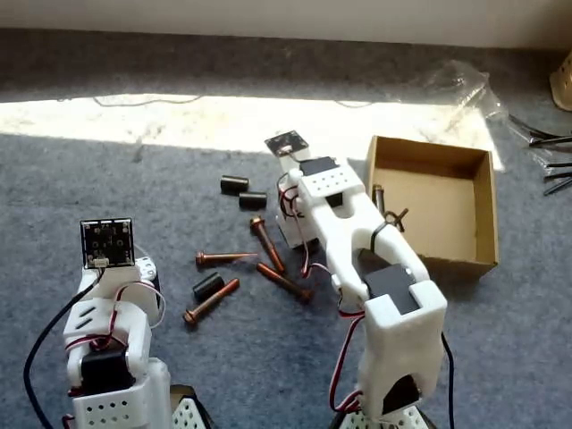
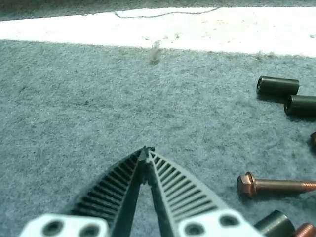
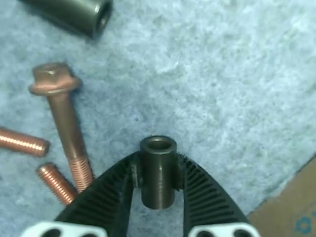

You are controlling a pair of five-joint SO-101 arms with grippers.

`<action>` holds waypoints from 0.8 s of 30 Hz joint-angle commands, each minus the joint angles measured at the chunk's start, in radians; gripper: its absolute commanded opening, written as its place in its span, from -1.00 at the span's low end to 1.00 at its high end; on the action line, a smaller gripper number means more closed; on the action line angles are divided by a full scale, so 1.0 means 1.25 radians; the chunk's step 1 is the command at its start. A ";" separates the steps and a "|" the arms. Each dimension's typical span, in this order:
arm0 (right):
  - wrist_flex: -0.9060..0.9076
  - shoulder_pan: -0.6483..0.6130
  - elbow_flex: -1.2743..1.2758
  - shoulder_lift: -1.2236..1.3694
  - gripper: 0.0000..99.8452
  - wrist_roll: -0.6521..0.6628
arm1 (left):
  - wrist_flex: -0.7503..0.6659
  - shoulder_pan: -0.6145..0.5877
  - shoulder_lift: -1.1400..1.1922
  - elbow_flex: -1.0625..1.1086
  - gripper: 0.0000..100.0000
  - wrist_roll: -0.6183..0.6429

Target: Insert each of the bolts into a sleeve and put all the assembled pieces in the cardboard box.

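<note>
Right pincer (image 3: 158, 164) is clenched on a dark sleeve (image 3: 158, 185). The sleeve stands upright between the ribbed jaws, bore open toward the wrist camera, low over the grey carpeted surface (image 3: 237, 89). Just beside it a copper bolt (image 3: 63, 126) lies flat with its flanged head away from the pincer. A threaded bolt end (image 3: 22, 140) and a second bolt tip (image 3: 54, 183) sit close to its shank. A loose sleeve (image 3: 74, 11) lies past the bolt head. A corner of the cardboard box (image 3: 291, 212) is near the pincer, apart from it.

Left pincer (image 2: 146, 154) is pressed tip to tip and grips nothing, over bare carpet. Off to one side are a sleeve pair (image 2: 277, 85), then a lone bolt (image 2: 271, 185), then a near sleeve (image 2: 274, 224).

High view:
- The right arm (image 1: 357, 232) runs from lower centre to mid-frame.
- The left arm (image 1: 112, 349) is at lower left.
- The bolts are scattered in the centre of the frame: (image 1: 267, 243), (image 1: 223, 258), (image 1: 284, 281), (image 1: 211, 301).
- The last of these lies just beside a single sleeve (image 1: 208, 287).
- The two paired sleeves (image 1: 234, 185) are above them, left of centre.
- The cardboard box (image 1: 442, 210) is right of centre with its top open.
- A small dark piece (image 1: 379, 198) lies against the box's left wall (too small to tell if it is a bolt in a sleeve).
</note>
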 commanded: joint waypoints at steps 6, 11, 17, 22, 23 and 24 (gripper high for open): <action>0.013 0.018 -0.028 -0.007 -0.70 0.011 | -0.018 0.014 -0.008 -0.008 -0.99 -0.007; 0.010 0.018 -0.028 -0.007 -0.73 0.011 | -0.018 0.014 -0.008 -0.008 -0.99 -0.007; 0.010 0.017 -0.025 -0.006 -0.93 0.010 | -0.018 0.014 -0.008 -0.008 -0.99 -0.007; 0.012 0.018 -0.026 -0.006 -0.99 0.006 | -0.018 0.014 -0.008 -0.008 -0.99 -0.007; 0.012 0.019 -0.026 -0.006 -0.99 0.006 | -0.018 0.014 -0.008 -0.008 -0.99 -0.007; 0.013 0.019 -0.026 -0.006 -0.99 0.006 | -0.018 0.014 -0.008 -0.008 -0.99 -0.007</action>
